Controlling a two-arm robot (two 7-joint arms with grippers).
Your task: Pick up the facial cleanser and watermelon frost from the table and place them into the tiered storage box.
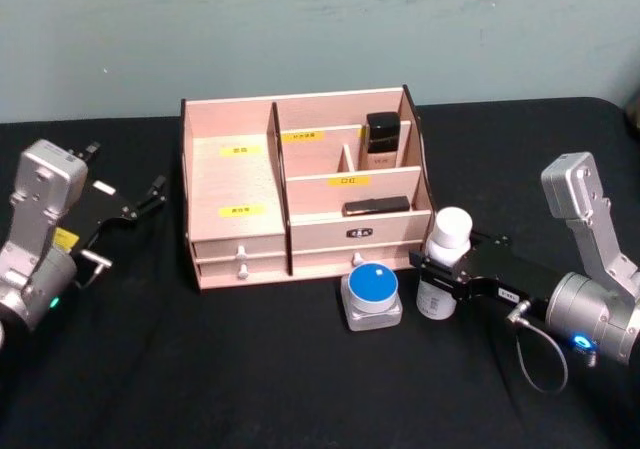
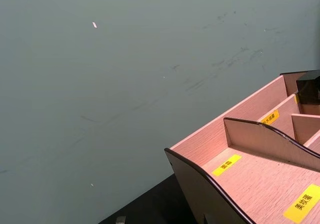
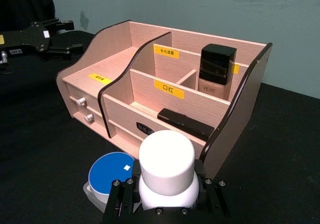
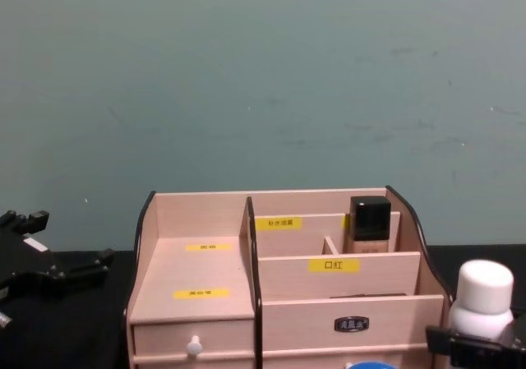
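Observation:
The facial cleanser (image 1: pixel 447 257), a tall white bottle with a rounded cap, stands upright just right of the tiered storage box (image 1: pixel 232 184). My right gripper (image 1: pixel 441 274) is shut on its body, a finger on each side. From the right wrist the cap (image 3: pixel 166 161) rises between the fingers (image 3: pixel 120 204). The watermelon frost (image 1: pixel 371 295), a squat jar with a blue lid, sits on the table left of the bottle, in front of the box's drawers. Its blue lid (image 3: pixel 111 170) also appears in the right wrist view. My left gripper (image 1: pixel 125 221) hovers open left of the box.
A black-capped beige bottle (image 1: pixel 381 139) stands in the box's rear right compartment, and a flat black item (image 1: pixel 376 206) lies in the tier below. Black cloth (image 1: pixel 250 369) covers the table. A grey-green wall (image 4: pixel 263 81) rises behind the box.

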